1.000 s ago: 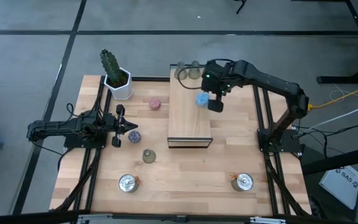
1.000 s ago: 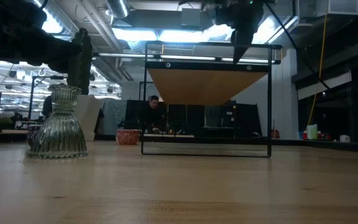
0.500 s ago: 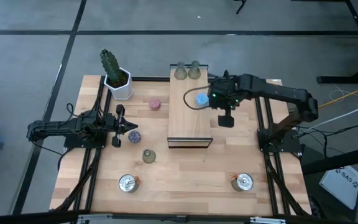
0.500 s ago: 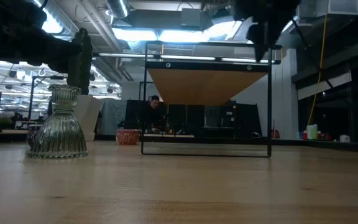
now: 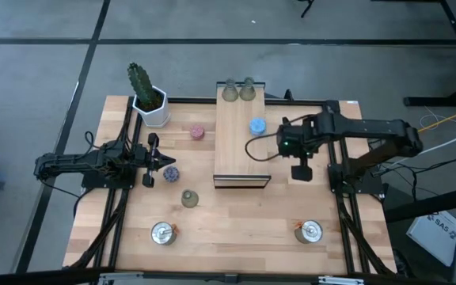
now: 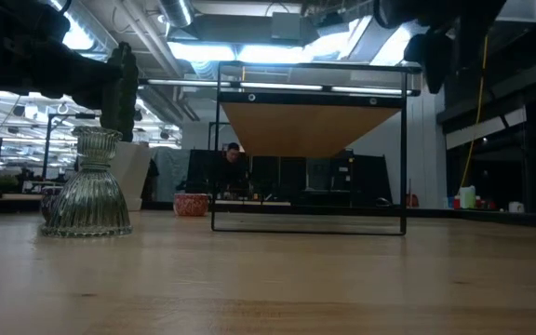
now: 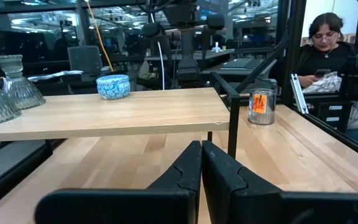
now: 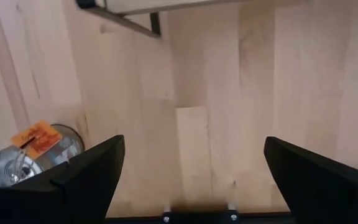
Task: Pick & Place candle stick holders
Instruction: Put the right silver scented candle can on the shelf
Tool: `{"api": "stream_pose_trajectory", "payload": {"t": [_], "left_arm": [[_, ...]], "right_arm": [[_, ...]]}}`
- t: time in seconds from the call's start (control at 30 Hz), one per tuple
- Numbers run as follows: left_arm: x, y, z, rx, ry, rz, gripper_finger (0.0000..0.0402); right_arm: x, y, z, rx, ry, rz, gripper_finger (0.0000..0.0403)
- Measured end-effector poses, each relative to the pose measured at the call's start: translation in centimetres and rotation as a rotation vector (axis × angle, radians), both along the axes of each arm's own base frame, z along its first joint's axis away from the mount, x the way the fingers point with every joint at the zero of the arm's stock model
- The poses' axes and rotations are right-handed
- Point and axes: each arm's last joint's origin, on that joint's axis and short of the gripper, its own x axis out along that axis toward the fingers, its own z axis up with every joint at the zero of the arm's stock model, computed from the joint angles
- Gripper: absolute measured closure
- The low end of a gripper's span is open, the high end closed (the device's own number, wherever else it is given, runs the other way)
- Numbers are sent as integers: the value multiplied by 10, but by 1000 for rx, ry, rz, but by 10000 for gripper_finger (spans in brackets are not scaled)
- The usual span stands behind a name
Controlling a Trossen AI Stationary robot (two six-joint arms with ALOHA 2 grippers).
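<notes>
From above, the table (image 5: 236,229) carries a raised board (image 5: 241,142) near its middle. On the board sit two green holders (image 5: 238,89) at the far end and a blue holder (image 5: 257,126) a little nearer. The right gripper (image 5: 301,171) hangs just beside the board's right edge, empty, fingers spread wide. The left gripper (image 5: 169,161) is held well above the table on the left side, pinched tight, with a purple holder (image 5: 169,172) just beside its tip. A pink holder (image 5: 197,132) stands near the cactus (image 5: 146,93). A third green holder (image 5: 188,198) stands alone left of the board's near end, and two silver holders (image 5: 163,233) sit toward the near edge, well apart.

From table height, a ribbed green holder (image 6: 87,189) stands at the left, the board (image 6: 307,126) raised on its dark frame, the pink holder (image 6: 191,204) far behind.

The left wrist camera shows closed fingers (image 7: 213,171) pointing at the board (image 7: 104,113), the blue holder (image 7: 113,86) on top, two green ones (image 7: 5,87) at one end, a silver holder (image 7: 261,106) beyond, and a seated person (image 7: 325,43).

The right wrist camera shows wide fingers (image 8: 89,171) over bare table (image 8: 229,112), a silver holder (image 8: 33,152) beside one finger.
</notes>
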Motion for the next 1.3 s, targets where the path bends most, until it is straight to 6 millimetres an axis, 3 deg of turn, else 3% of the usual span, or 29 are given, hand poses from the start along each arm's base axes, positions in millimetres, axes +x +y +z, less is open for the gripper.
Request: {"api": "stream_pose_trajectory", "payload": {"t": [0.37, 0.83, 1.1, 1.3], "left_arm": [[0, 0, 0, 0, 0, 0, 395], [0, 0, 0, 0, 0, 0, 395], [0, 0, 0, 0, 0, 0, 395], [0, 0, 0, 0, 0, 0, 395]], "right_arm": [[-14, 32, 5, -4, -49, 189, 6], [-46, 102, 17, 23, -149, 560, 3], [-56, 141, 8, 45, -127, 659, 3], [-62, 157, -13, 63, -117, 654, 3]]}}
